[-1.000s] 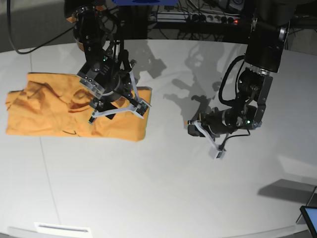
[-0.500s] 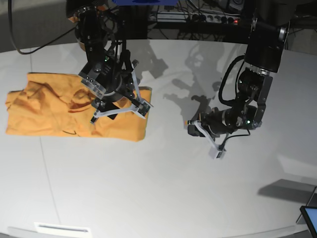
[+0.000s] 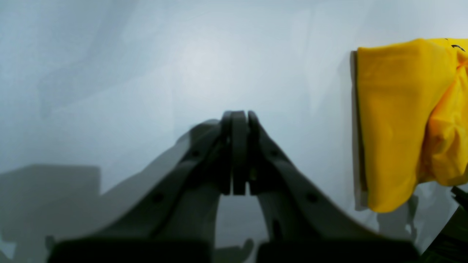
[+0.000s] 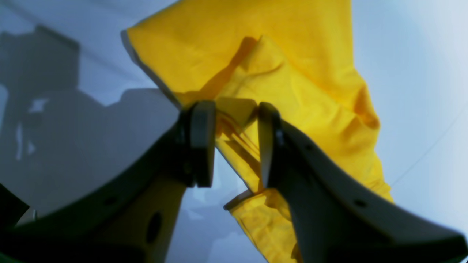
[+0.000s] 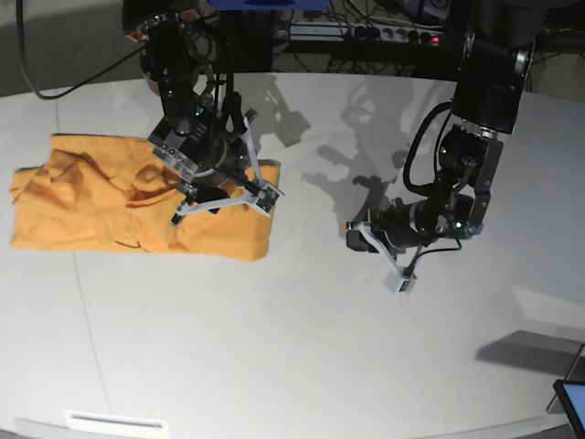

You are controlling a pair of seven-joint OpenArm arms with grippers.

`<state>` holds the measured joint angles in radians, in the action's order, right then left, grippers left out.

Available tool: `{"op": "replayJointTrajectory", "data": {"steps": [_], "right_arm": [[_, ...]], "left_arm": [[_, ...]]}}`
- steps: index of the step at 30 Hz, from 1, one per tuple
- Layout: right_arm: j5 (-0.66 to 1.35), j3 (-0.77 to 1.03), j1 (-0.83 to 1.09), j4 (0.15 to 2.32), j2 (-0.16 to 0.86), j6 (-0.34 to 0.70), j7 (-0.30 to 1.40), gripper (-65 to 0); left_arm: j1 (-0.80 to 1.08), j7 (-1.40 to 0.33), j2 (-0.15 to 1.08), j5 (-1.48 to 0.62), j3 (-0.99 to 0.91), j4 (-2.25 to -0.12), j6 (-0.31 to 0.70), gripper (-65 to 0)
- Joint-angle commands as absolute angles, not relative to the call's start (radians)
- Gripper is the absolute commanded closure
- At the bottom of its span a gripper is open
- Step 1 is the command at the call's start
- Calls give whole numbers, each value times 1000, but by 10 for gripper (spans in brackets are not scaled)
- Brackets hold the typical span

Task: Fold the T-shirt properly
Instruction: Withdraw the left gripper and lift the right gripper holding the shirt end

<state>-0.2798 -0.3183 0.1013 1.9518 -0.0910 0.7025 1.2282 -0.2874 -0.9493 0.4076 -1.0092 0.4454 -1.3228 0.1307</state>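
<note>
The orange-yellow T-shirt [image 5: 82,206] lies bunched and partly folded on the left of the white table [image 5: 292,347], with a small dark mark [image 5: 128,243] near its front edge. My right gripper [image 5: 222,208] hovers over the shirt's right end, open. In the right wrist view a raised fold of the T-shirt [image 4: 310,73] sits between the spread fingers of this gripper [image 4: 236,109], not pinched. My left gripper [image 5: 402,279] rests low over bare table at centre right, shut and empty. Its wrist view shows the pressed-together jaws [image 3: 239,117] and the T-shirt [image 3: 395,120] at the right edge.
A power strip and cables [image 5: 366,35] run along the back of the table. A white label [image 5: 114,421] lies at the front left edge. The corner of a screen [image 5: 571,402] shows at the bottom right.
My right gripper has turned slightly and shifted a little back over the shirt's right end. The left arm and the shirt have not moved.
</note>
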Motion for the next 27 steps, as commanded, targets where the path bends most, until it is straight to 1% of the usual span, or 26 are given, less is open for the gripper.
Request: {"op": "replayJointTrajectory", "data": {"steps": [1,3,7,14,18,27], "right_arm": [[-280,-317,87,1965,-94,698,1213,-160],[-280,-317,87,1965,-93,698,1213,-144],[-280,-317,85,1951,-91,698,1213,-74],[-282,-314,88,1928,-81,698,1188,-7],[-282,-306,85,1931,-41,698,1188,-6],[-282,-91,70,1931,-21,698,1193,-6]], "left_arm": [[-308,-934,418,-1021,438,-1336,137,0],[-308,-934,418,-1021,438,-1336,137,0],[-308,-934,418,-1021,438,-1336,137,0],[-308,-934,418,-1021,438,-1336,137,0],[-308,-934,418,-1021,438,-1336,137,0],[-308,-934,418,-1021,438,-1336,137,0]]}}
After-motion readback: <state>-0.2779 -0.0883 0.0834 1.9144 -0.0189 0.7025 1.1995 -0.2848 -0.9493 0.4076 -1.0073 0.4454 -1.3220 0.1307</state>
